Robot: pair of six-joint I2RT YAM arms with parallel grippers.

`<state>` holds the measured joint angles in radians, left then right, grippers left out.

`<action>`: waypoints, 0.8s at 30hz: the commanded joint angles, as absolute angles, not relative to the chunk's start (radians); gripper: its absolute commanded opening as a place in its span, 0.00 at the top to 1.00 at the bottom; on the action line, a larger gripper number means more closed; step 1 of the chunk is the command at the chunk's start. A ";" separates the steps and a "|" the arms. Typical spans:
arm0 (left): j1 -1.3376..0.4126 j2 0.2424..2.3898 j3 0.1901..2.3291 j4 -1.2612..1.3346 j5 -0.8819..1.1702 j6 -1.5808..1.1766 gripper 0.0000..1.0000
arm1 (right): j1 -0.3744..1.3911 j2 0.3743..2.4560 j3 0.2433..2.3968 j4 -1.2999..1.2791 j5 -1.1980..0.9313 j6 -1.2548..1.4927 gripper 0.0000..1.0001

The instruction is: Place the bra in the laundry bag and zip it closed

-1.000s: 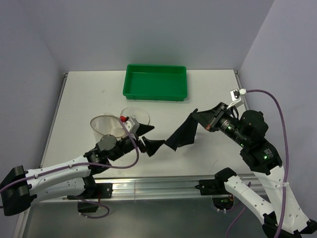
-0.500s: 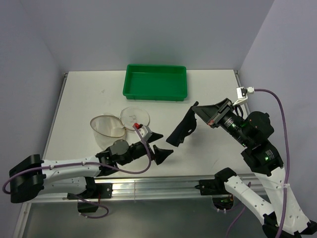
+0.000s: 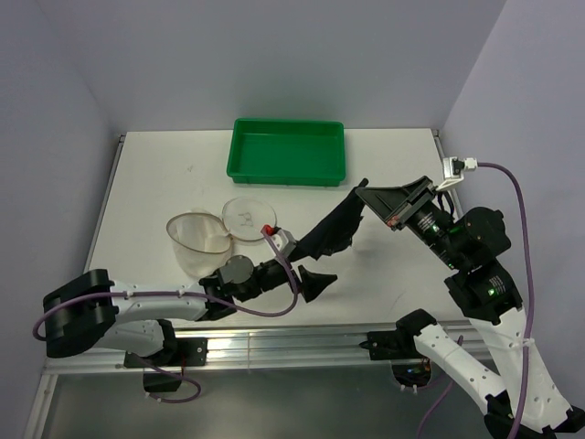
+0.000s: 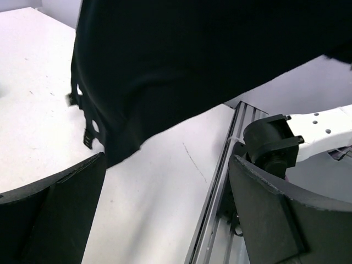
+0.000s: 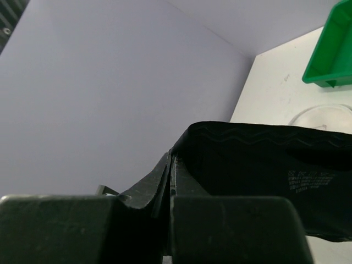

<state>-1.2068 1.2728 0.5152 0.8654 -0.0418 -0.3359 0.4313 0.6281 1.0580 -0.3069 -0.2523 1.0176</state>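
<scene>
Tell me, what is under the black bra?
The bra hangs from the shut right gripper. Under its loose end are the open left gripper and white table. The table patch straight beneath it is covered in the top view.

the top camera looks down from behind; both wrist cameras closely face the bra (image 3: 335, 232).

blocked: bra (image 3: 331, 236) hanging mid-table | free: table (image 3: 398, 169) right of tray (image 3: 236, 155)

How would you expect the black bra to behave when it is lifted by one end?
Probably floppy: the bra droops in folds below the right arm's shut jaws. Likely light, as that narrow pinch seems to carry it.
</scene>
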 commanded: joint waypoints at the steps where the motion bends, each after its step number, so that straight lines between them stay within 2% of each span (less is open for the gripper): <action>1: -1.213 1.311 0.583 0.968 -0.061 -0.330 0.01 | 0.434 0.629 1.052 -0.215 -0.249 1.051 1.00; 5: -1.209 1.371 0.635 1.034 -0.215 -0.278 0.01 | 0.442 0.629 1.045 -0.212 -0.256 1.057 1.00; 9: -1.203 1.437 0.663 1.138 -0.242 -0.272 0.01 | 0.443 0.626 1.026 -0.204 -0.264 1.065 1.00; 13: -1.193 1.482 0.670 1.206 -0.278 -0.256 0.09 | 0.442 0.620 1.016 -0.183 -0.275 1.077 1.00; 14: -1.189 1.485 0.672 1.212 -0.278 -0.255 0.21 | 0.442 0.620 1.008 -0.175 -0.287 1.081 1.00; 15: -1.186 1.485 0.673 1.212 -0.281 -0.256 0.29 | 0.440 0.618 1.008 -0.172 -0.291 1.084 1.00; 16: -1.181 1.480 0.666 1.212 -0.293 -0.258 0.51 | 0.442 0.614 1.011 -0.173 -0.294 1.083 1.00; 17: -1.181 1.473 0.657 1.213 -0.305 -0.256 0.66 | 0.442 0.609 1.009 -0.176 -0.295 1.080 1.00; 18: -1.181 1.454 0.649 1.213 -0.320 -0.256 0.75 | 0.442 0.604 1.009 -0.181 -0.288 1.075 1.00; 20: -1.181 1.433 0.626 1.201 -0.363 -0.252 1.00 | 0.440 0.586 1.009 -0.184 -0.279 1.069 1.00; 24: -1.180 1.361 0.606 1.166 -0.409 -0.203 1.00 | 0.434 0.578 1.012 -0.189 -0.302 1.065 1.00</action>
<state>-1.1820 1.4353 0.6159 1.1210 -0.3408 -0.2436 0.4358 0.5892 1.0058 -0.2459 -0.2783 1.0691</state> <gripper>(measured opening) 0.014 0.007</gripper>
